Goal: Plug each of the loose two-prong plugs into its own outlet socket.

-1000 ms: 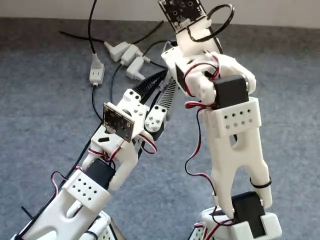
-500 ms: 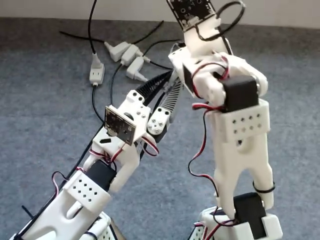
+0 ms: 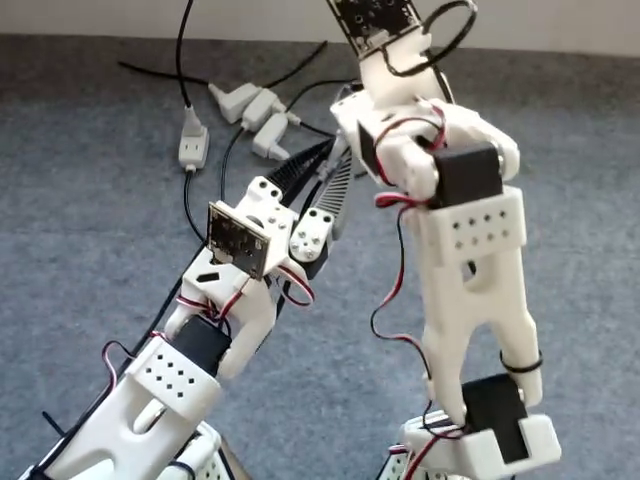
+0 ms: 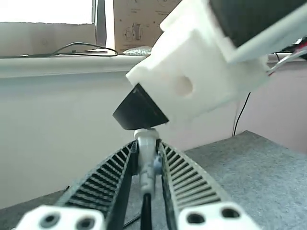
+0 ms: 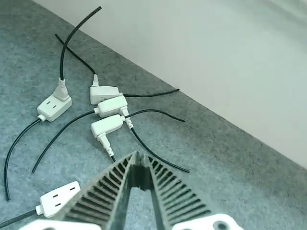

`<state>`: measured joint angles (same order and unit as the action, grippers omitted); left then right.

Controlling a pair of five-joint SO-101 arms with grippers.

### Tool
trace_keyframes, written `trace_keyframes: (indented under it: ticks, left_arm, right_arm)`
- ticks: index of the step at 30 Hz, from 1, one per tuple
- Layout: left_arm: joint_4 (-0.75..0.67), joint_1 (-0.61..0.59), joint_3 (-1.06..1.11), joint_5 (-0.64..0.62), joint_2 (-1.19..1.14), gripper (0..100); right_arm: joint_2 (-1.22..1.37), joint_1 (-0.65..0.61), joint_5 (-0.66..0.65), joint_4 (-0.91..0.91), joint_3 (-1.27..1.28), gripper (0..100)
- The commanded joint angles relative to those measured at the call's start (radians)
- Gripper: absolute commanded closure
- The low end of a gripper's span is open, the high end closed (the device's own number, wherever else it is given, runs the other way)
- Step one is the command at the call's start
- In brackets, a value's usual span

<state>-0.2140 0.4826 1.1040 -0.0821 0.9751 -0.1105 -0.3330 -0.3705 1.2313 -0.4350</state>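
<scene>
Two left fingers (image 4: pixel 108 179) of mine are clamping a plug (image 4: pixel 147 158) above the carpet (image 4: pixel 249 167); my right fingers (image 5: pixel 168 191) are pressing together, seemingly empty. I am judging the plug light, hard and slick, and favouring its flat sides.

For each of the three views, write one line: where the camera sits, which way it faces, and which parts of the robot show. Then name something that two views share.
High view: fixed above the table, looking down on the grey carpet and both arms.
Left wrist view: on the left arm, facing level toward a pale wall; left gripper shut on a white plug, right arm close ahead.
Right wrist view: on the right arm, facing down at a cluster of white plugs; right gripper shut.
Shared: the high view shows that same cluster.
</scene>
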Motion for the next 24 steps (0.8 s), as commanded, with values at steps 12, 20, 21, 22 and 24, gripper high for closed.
trace_keyframes:
  ticks: [12,20,21,22,24]
  left_arm:
    - [-0.020,-0.005,-0.044,-0.002,0.005,99]
    - [0.192,-0.087,-0.171,-0.026,-0.107,99]
    - [0.262,-0.116,-0.236,-0.064,-0.162,99]
    - [0.339,-0.143,-0.314,-0.112,-0.228,99]
    - [0.508,-0.185,-0.484,-0.192,-0.369,99]
  right_arm:
    - [-0.101,0.110,-0.003,-0.019,0.005,99.1]
    - [-0.294,0.111,0.095,0.021,0.010,99.1]
    - [-0.294,0.111,0.107,0.021,0.007,99.1]
    - [-0.294,0.111,0.115,0.021,0.005,99.1]
    - [-0.294,0.111,0.117,0.018,0.007,99.1]
